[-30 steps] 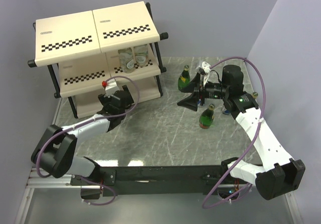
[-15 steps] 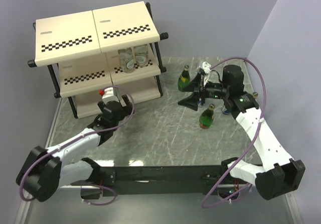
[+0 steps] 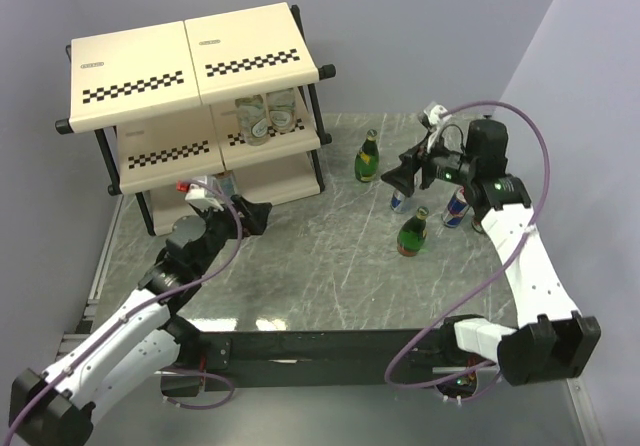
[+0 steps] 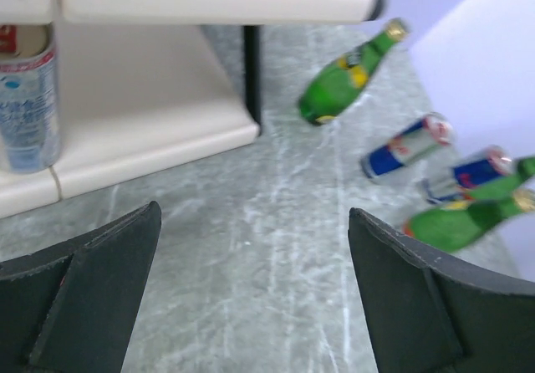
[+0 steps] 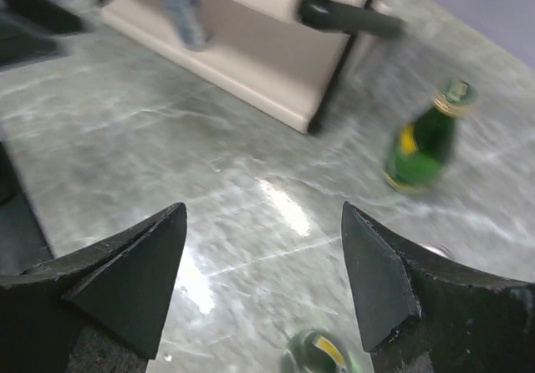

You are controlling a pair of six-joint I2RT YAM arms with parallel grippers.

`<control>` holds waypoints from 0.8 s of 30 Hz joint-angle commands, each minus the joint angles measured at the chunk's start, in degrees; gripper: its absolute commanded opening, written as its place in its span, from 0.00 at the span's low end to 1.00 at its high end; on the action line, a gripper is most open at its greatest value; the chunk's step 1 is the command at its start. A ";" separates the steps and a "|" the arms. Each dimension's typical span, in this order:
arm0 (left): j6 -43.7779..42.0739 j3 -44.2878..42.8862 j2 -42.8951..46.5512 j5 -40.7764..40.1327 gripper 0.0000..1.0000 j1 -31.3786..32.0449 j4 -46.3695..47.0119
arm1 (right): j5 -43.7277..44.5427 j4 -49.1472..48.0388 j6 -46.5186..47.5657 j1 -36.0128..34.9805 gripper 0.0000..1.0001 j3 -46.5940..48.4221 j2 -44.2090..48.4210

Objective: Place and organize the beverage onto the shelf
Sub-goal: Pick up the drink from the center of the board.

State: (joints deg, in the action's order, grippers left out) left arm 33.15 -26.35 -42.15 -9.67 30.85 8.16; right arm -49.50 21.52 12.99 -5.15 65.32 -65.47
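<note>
- The drinks not yet shelved are grouped on the table (image 3: 330, 266) to the right of the shelf (image 3: 250, 61). They are a blue can (image 3: 400, 202), a second can (image 3: 457, 206), a far green bottle (image 3: 368, 157) near the shelf's leg, a near green bottle (image 3: 412, 232), and a third green bottle by the second can.
- All five are seen standing upright, so their long axes are vertical.
- Already shelved are two clear bottles (image 3: 258, 116) on the middle tier and a third can (image 4: 25, 97) on the bottom tier.
- The right claw (image 5: 263, 222) is held above the loose group with its fingers spread wide and nothing between them. From above, the blue can is seen just below and beside its tips.
- The left claw (image 4: 255, 214) is likewise spread and empty. It is set in front of the bottom tier, well apart from the loose drinks, which lie off to its right.
- The right arm is judged far the nearer. A grip from the side, closed across the blue can's vertical axis, seems called for.
- From there the shelf lies to the left, so a leftward carry is expected.
</note>
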 commanded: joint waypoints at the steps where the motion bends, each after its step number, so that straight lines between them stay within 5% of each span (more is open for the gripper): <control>1: -0.98 0.51 3.91 3.96 0.99 0.26 -4.29 | 10.45 7.73 4.05 -0.04 0.81 7.18 -4.47; 12: -3.17 3.41 9.37 6.51 1.00 1.05 -5.61 | 24.88 27.86 17.42 -0.13 0.82 20.18 -20.73; 24: -3.00 15.44 16.74 8.00 1.00 1.14 -2.09 | 28.05 27.09 16.01 -0.48 0.84 23.01 -30.76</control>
State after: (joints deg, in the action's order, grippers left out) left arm 30.68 -12.80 -28.45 -3.20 31.75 3.68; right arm -22.44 48.31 28.60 -5.28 84.73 -95.92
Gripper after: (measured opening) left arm 0.995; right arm 0.836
